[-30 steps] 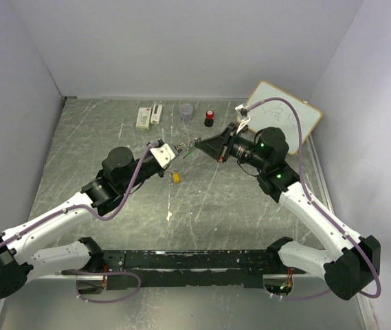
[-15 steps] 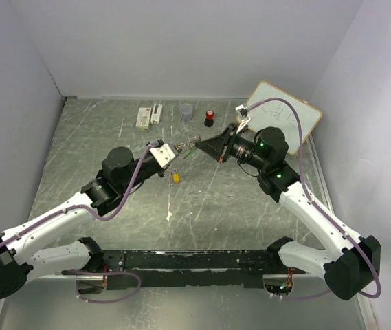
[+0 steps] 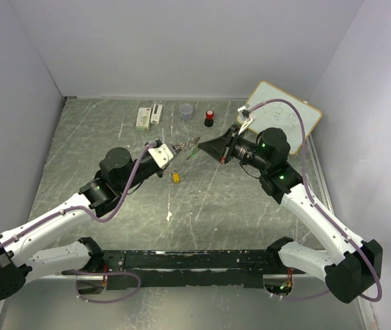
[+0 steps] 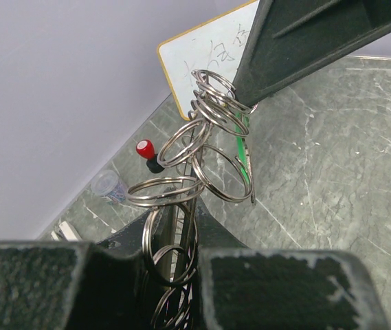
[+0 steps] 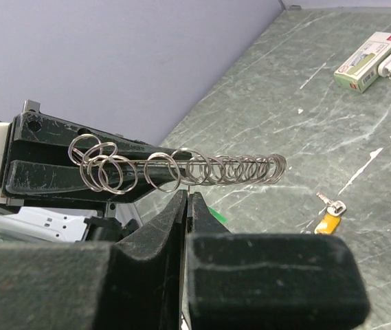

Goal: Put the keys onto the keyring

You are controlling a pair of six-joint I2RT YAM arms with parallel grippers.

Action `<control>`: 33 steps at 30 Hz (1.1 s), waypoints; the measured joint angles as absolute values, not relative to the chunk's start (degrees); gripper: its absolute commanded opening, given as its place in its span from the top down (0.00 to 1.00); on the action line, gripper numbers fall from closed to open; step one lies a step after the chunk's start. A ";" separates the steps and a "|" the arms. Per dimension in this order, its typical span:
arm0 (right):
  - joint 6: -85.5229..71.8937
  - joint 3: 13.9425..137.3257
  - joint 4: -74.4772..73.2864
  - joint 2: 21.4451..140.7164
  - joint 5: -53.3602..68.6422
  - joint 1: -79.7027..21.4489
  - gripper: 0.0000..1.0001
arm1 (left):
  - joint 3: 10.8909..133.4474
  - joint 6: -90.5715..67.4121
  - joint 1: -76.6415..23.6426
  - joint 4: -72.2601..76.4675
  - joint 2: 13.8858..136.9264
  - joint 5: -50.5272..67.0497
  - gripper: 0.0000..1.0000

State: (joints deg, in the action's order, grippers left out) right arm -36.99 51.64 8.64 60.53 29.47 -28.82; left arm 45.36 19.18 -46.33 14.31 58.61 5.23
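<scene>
Top cam first: the left tool and right tool are nose to nose above the desk, and the keyring bridges the gap between their tips, up in the air. The yellow key lies flat on the desk just below the left tool's tip, with nothing touching it. A green fleck under the right tool's tip should be the green key, but it's tiny here. Left wrist cam: the left tool is clamped on the near end of the keyring. The rest fans up toward the right tool's tip, with a green sliver hanging just behind. Right wrist cam: the right tool's fingers are pressed tight together and green pokes out right beside them. I reckon it's pinching the green key, though the contact itself is hidden. Handling-wise, the ring looks like light, stiff, slick wire, and the loose loops will probably swing and tangle, so grab the main hoop. The keys look featherweight, so pinch the coloured head's edge and leave the hole free. I can't make out the key's hole or the ring's split anywhere.
</scene>
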 measured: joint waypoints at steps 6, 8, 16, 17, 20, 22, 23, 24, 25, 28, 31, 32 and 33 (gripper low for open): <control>-36.38 51.64 7.90 59.86 29.06 -27.55 1.00 | 45.36 19.18 -46.33 14.28 58.33 5.23 0.93; -36.16 51.64 7.49 59.61 28.88 -27.14 1.00 | 45.36 19.18 -46.33 14.26 58.24 5.21 0.93; -35.51 51.66 5.93 58.96 28.91 -26.94 1.00 | 45.36 19.16 -46.33 13.93 57.82 5.21 0.93; -35.46 51.66 5.96 58.92 28.93 -26.94 1.00 | 45.36 19.16 -46.33 13.89 57.76 5.21 0.93; -35.27 51.66 6.17 58.52 29.67 -26.89 1.00 | 45.36 19.16 -46.33 13.87 57.67 5.19 0.93; -35.11 51.66 6.63 58.04 30.72 -26.89 1.00 | 45.36 19.14 -46.33 13.80 57.67 5.17 0.93; -35.09 51.66 7.03 57.84 31.18 -26.87 1.00 | 45.36 19.14 -46.33 13.76 57.67 5.17 0.93; -35.05 51.66 7.49 57.60 31.83 -26.87 1.00 | 45.36 19.14 -46.33 13.74 57.67 5.17 0.93; -35.05 51.66 7.90 57.36 32.47 -26.85 1.00 | 45.36 19.11 -46.33 13.74 57.67 5.17 0.93; -35.05 51.66 9.26 56.86 34.24 -26.85 1.00 | 45.36 19.11 -46.33 13.72 57.69 5.15 0.93; -35.05 51.66 10.00 56.62 35.66 -26.85 1.00 | 45.36 19.11 -46.33 13.69 57.76 5.10 0.93; -35.07 51.64 10.09 56.60 36.10 -26.85 1.00 | 45.36 19.11 -46.33 13.67 57.80 5.02 0.93; -35.05 51.66 10.11 56.60 36.49 -26.85 1.00 | 45.36 19.11 -46.33 13.65 57.84 4.93 0.93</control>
